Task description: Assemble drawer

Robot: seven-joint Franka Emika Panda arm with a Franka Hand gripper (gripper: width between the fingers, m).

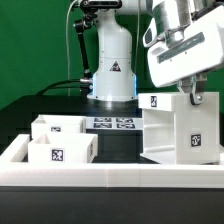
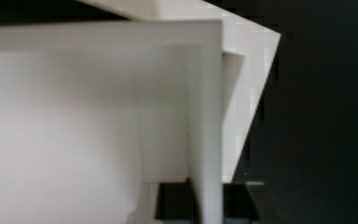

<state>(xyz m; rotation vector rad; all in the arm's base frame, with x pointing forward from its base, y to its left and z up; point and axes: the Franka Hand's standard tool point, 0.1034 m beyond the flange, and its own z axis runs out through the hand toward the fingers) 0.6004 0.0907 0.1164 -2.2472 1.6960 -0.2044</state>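
The large white boxy housing (image 1: pixel 180 135) stands at the exterior view's right, slightly tilted, with square tags on its faces. My gripper (image 1: pixel 193 98) comes down on its top edge and is shut on one thin wall. In the wrist view that white wall (image 2: pixel 208 120) runs between my two dark fingers (image 2: pixel 243 200), and the gripper (image 2: pixel 208 200) clamps it. Two small open-topped white trays sit at the exterior view's left, one behind (image 1: pixel 55 126) and one in front (image 1: pixel 62 152), apart from the gripper.
The marker board (image 1: pixel 113 124) lies flat on the black table in front of the robot's white base (image 1: pixel 112 70). A long low white rim (image 1: pixel 100 180) runs along the table's near edge. Black cables hang behind the base.
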